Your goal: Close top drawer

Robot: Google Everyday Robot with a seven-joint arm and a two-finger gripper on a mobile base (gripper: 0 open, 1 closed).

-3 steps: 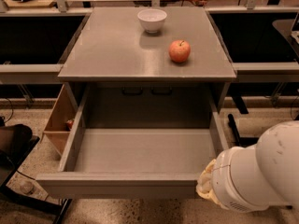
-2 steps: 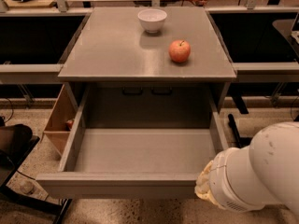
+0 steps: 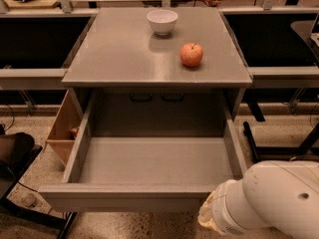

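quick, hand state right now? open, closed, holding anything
hand: cannot be told. It sits low at the right end of the front panel of the top drawer, which is pulled out.

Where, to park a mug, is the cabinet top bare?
On the cabinet top, left half and front strip are bare; bowl and apple crowd back and right. End effector low by the top drawer, front right corner.
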